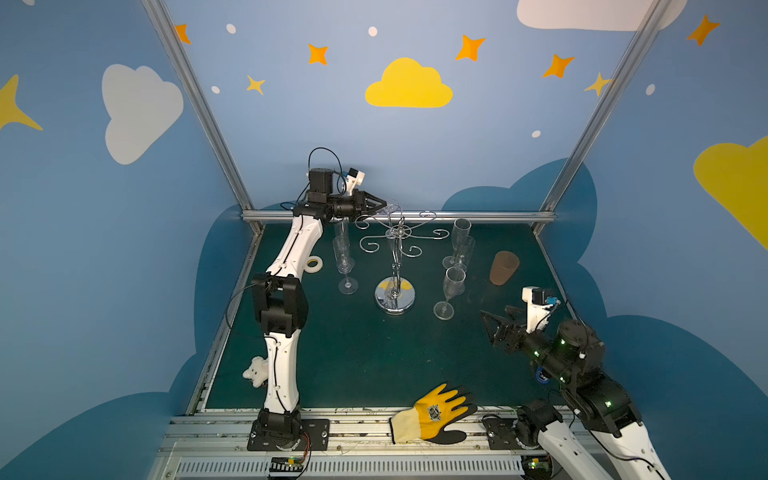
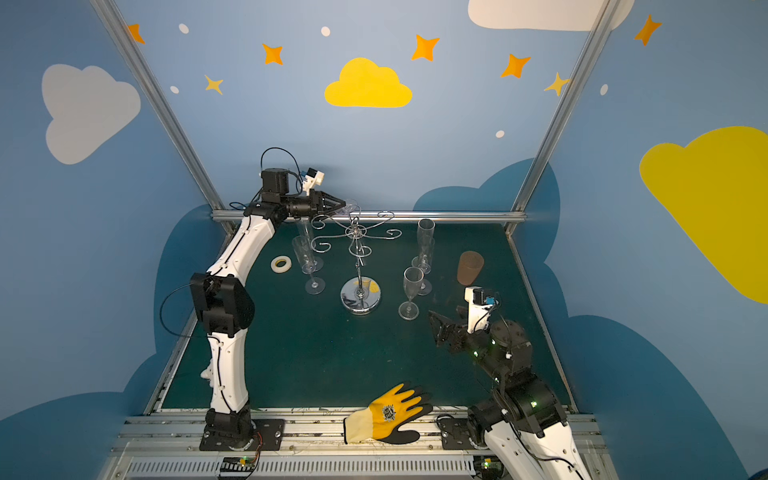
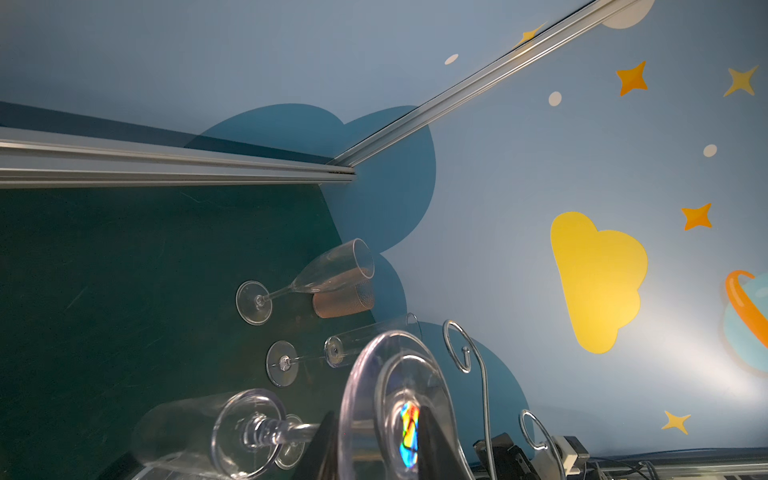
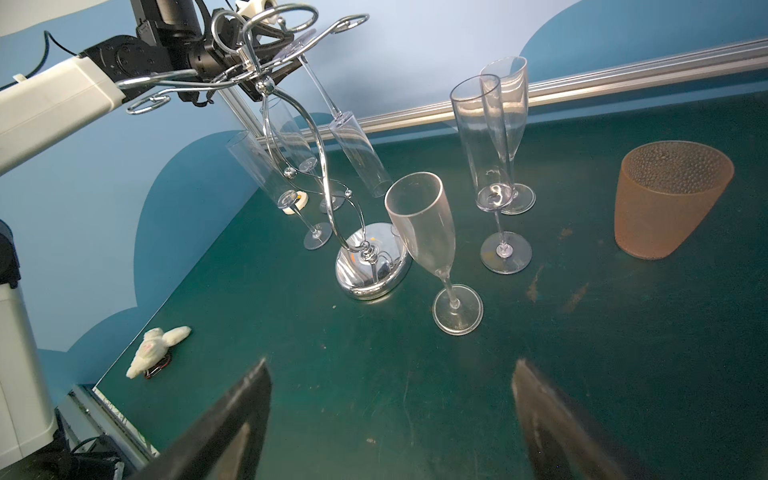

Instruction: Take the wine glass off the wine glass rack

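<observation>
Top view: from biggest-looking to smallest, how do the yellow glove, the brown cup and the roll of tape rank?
1. yellow glove, though it lies nearest the camera, which flatters it.
2. brown cup.
3. roll of tape, plainly the smallest.

In both top views the wine glass rack (image 1: pixel 395 297) stands mid-frame on the desk (image 1: pixel 332 365). A wine glass (image 4: pixel 359 153) hangs bowl-down beside its top arms. Two glasses (image 1: pixel 343 253) and a tape roll (image 1: pixel 313 264) sit left of the rack, and three glasses (image 1: pixel 453 282) and a cup (image 1: pixel 503 268) sit right of it. A glove (image 1: pixel 436 415) lies at bottom centre, and a plush toy (image 1: pixel 255 371) lies at lower left.
</observation>
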Tool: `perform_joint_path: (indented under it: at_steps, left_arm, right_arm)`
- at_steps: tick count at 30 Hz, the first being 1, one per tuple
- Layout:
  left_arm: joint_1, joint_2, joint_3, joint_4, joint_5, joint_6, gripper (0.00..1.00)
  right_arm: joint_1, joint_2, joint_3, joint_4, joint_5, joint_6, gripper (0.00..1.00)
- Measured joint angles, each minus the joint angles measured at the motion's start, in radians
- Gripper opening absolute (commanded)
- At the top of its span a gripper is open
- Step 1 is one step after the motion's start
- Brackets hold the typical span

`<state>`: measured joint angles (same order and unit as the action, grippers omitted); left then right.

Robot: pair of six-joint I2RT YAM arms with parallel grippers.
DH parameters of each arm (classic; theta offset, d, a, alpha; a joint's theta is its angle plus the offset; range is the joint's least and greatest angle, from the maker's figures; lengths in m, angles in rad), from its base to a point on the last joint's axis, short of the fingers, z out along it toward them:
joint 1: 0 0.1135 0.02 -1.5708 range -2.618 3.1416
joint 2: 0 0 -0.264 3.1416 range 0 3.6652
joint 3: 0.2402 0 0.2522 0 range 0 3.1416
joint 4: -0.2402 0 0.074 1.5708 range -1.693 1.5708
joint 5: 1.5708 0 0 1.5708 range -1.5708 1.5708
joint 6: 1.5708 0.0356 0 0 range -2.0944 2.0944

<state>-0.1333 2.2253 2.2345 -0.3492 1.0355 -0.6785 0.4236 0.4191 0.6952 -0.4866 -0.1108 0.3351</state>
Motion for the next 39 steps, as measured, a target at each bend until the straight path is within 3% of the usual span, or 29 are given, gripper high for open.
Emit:
perform_joint_path:
  at_steps: [20, 39]
  left_arm:
    - [-0.002, -0.057, -0.021, -0.009, -0.03, -0.008, 0.14]
    - [-0.003, -0.087, -0.024, -0.043, -0.08, 0.028, 0.23]
  right_arm:
    - [0.0, -0.019, -0.008, -0.003, 0.005, 0.001, 0.9]
    - [0.002, -0.049, -0.008, -0.008, 0.006, 0.002, 0.9]
